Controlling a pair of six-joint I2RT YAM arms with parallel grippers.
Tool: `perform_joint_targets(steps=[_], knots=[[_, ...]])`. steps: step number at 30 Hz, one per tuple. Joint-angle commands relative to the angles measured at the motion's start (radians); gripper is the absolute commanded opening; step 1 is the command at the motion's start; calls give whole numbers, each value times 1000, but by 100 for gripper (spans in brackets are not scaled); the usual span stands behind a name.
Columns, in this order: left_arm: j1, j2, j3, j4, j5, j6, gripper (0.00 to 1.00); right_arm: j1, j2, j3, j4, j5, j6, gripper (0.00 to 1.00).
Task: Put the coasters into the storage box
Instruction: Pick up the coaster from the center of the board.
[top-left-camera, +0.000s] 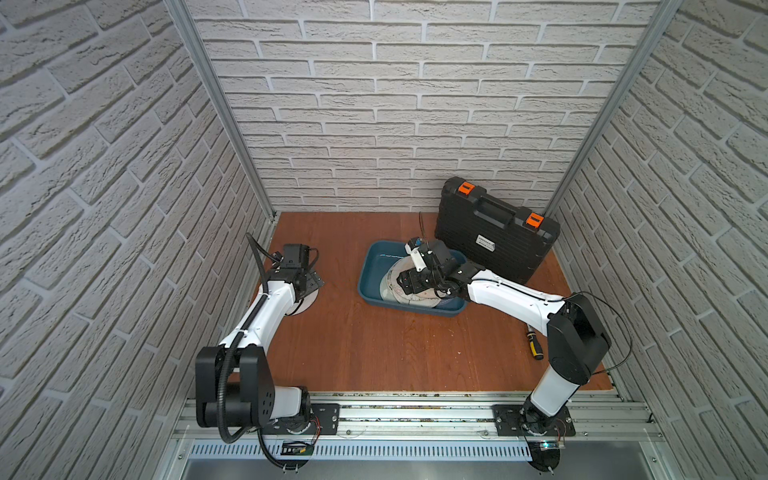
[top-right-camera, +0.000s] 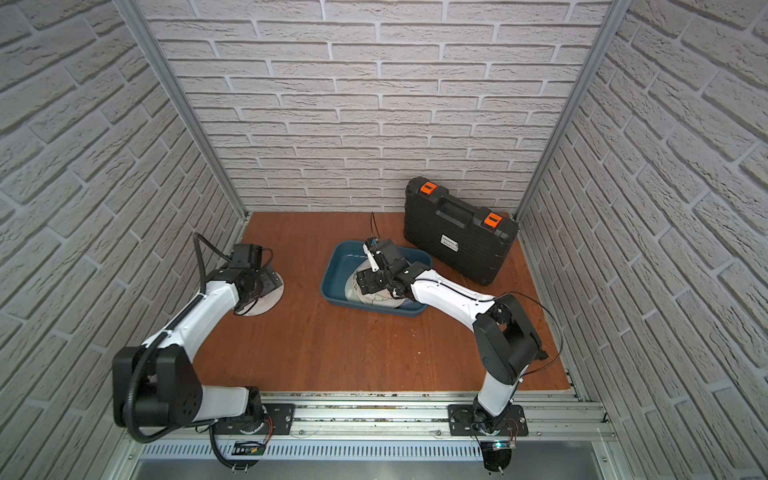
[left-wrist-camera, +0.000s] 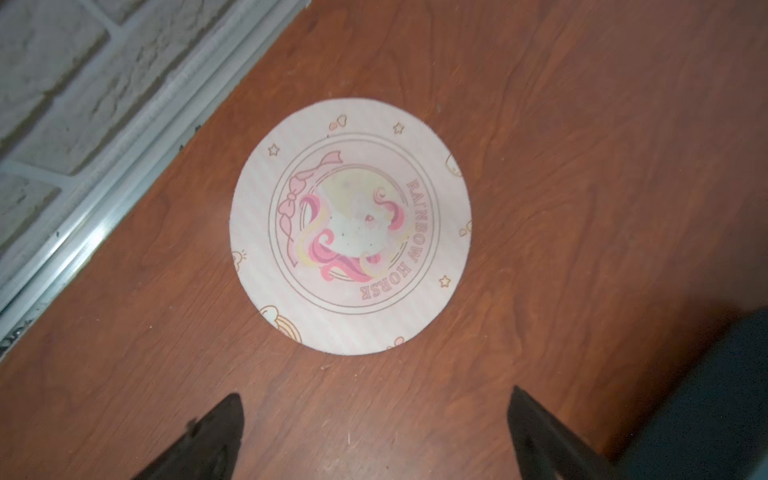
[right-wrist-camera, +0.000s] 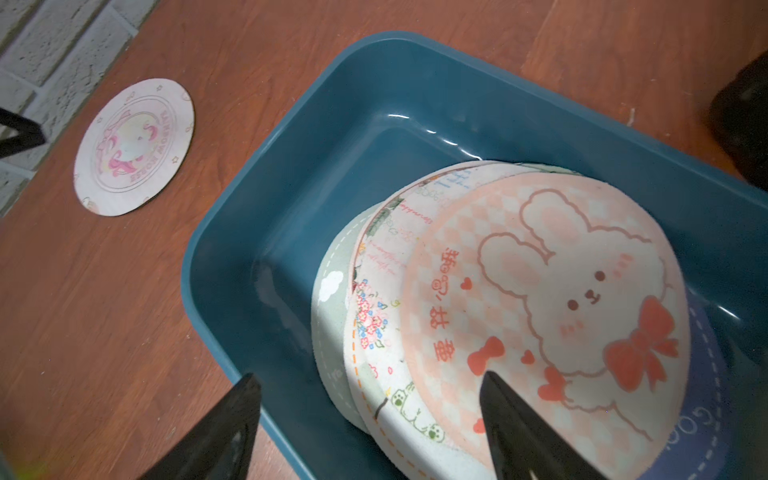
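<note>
Coaster (left-wrist-camera: 351, 226) lies just beyond left pincer (left-wrist-camera: 376, 392).

Glossy plastic box (right-wrist-camera: 249, 232); matt coasters (right-wrist-camera: 540, 291); wood tabletop (top-left-camera: 374, 353).

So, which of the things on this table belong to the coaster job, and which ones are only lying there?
Belong to the job:
- teal storage box
- stacked coasters inside it
- pink unicorn coaster, flat on the table

Just lying about:
- black case with orange latches
- yellow-and-black screwdriver
</note>
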Motion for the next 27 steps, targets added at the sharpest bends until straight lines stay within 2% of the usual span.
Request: perform_joint_targets(steps=[1,12,22,27], knots=[[29,58,35,34,60,42,98,44,0,6,55,-93,-44,83],[40,292,189,6,63,113,98,199,124,116,44,-230,-147,83],[41,442,291,-48,66,146,96,218,144,119,40,-229,-146,83],[41,495,341,-82,68,165,96,218,143,116,40,-181,-138,83]])
